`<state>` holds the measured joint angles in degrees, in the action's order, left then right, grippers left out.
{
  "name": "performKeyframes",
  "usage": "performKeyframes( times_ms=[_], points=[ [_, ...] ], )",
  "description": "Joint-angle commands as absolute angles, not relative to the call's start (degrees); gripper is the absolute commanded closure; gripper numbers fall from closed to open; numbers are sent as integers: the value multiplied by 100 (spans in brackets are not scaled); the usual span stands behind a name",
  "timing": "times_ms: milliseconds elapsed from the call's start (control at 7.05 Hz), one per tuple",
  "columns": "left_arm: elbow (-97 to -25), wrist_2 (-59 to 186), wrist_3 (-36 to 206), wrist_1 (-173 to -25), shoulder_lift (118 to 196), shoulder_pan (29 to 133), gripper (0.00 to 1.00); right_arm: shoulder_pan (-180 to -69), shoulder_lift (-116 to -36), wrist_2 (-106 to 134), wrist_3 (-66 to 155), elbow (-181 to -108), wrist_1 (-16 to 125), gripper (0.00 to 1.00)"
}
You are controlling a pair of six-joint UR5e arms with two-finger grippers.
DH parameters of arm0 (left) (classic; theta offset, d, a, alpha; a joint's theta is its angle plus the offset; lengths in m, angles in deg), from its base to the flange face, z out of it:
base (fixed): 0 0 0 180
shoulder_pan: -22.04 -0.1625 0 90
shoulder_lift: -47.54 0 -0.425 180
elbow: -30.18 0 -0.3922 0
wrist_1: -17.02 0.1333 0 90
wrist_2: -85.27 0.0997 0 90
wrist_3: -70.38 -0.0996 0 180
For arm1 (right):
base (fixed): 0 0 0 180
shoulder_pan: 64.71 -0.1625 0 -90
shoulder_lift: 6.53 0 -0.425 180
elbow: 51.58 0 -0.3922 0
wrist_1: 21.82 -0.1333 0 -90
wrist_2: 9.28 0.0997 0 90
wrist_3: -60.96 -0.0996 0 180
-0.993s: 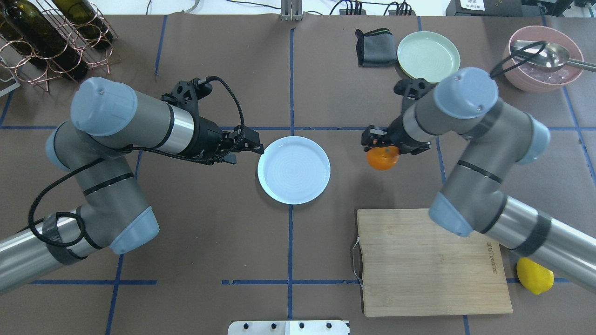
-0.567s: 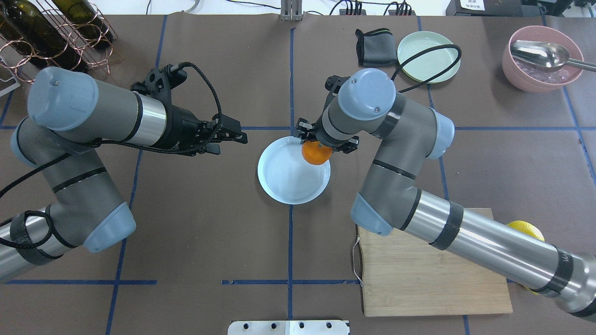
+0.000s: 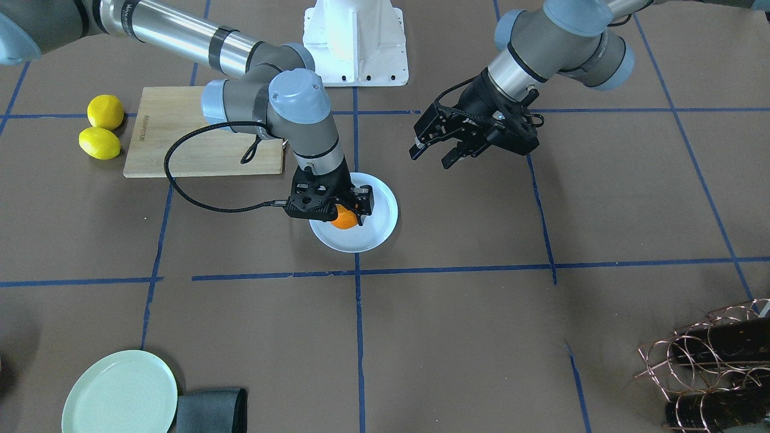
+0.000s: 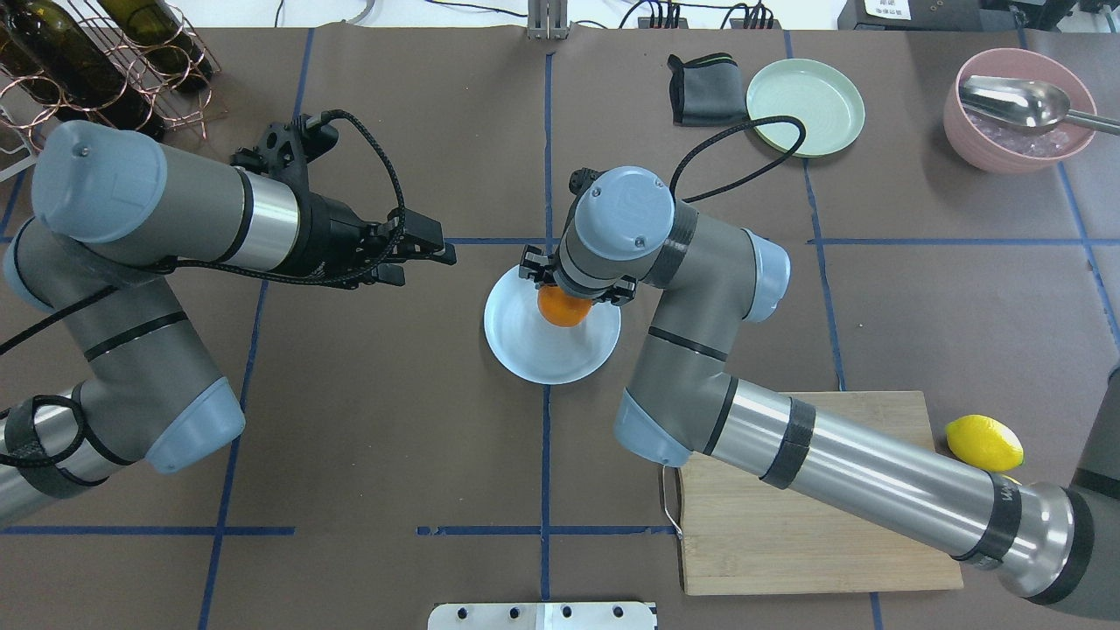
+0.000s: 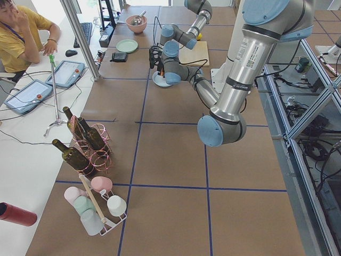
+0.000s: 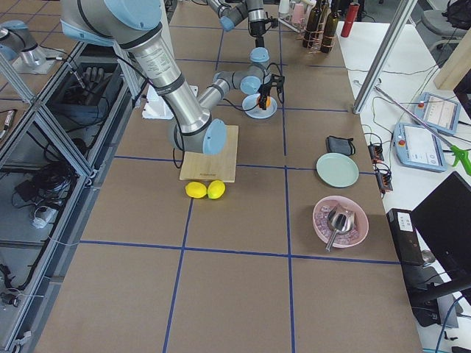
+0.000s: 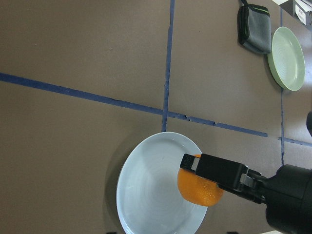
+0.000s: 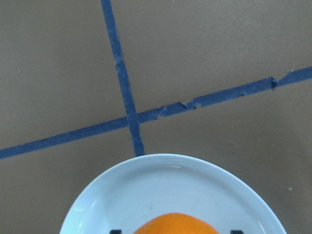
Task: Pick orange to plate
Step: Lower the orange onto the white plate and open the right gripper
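Observation:
The orange point(image 4: 563, 308) sits between the fingers of my right gripper point(image 3: 345, 211), which is shut on it low over the pale bluish-white plate point(image 4: 535, 354). Whether the fruit touches the plate I cannot tell. The left wrist view shows the orange point(image 7: 197, 189) over the right half of the plate point(image 7: 146, 195). The orange's top point(image 8: 175, 224), part of the plate and the taped table show in the right wrist view. My left gripper point(image 4: 422, 262) hangs open and empty, left of the plate and clear of it. Seen from the front, the left gripper point(image 3: 432, 157) has its fingers spread.
A wooden cutting board point(image 4: 787, 542) lies at the near right with two lemons point(image 3: 102, 127) beside it. Along the far edge are a pale green plate point(image 4: 805, 105), a grey cloth point(image 4: 700, 87) and a pink bowl with a spoon point(image 4: 1015, 114). A wine rack point(image 4: 96, 70) stands far left.
My right arm has swung left, carrying the orange from the open table to over the plate. The left gripper has drawn back to the left, away from the plate's rim.

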<state>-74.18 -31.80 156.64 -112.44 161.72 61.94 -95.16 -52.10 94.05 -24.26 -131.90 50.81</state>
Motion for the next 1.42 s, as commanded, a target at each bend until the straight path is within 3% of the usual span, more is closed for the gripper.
performKeyframes(
  times_ms=[0, 426, 567, 709, 993, 1277],
  points=[
    [-7415, -3180, 15686, -11244, 16179, 6194, 20, -9424, -5170, 9329, -2420, -13086, 5078, 89],
    [-7406, -3180, 15686, -11244, 16171, 6185, 20, -9380, -5030, 9250, -2420, -12831, 5017, 83],
    [-7398, -3180, 15686, -11244, 16179, 6185, 20, -9371, -5030, 9241, -2411, -12753, 4938, 52],
    [-7397, -3180, 15686, -11244, 16179, 6185, 20, -9328, -5021, 9136, -2420, -12717, 4903, 1],
    [-7406, -3180, 15686, -11244, 16179, 6185, 20, -9327, -4968, 9135, -2385, -12778, 4902, 0],
    [-7424, -3189, 15678, -11244, 16179, 6203, 20, -9353, -5221, 9336, -2385, -13416, 4972, 0]
  ],
)
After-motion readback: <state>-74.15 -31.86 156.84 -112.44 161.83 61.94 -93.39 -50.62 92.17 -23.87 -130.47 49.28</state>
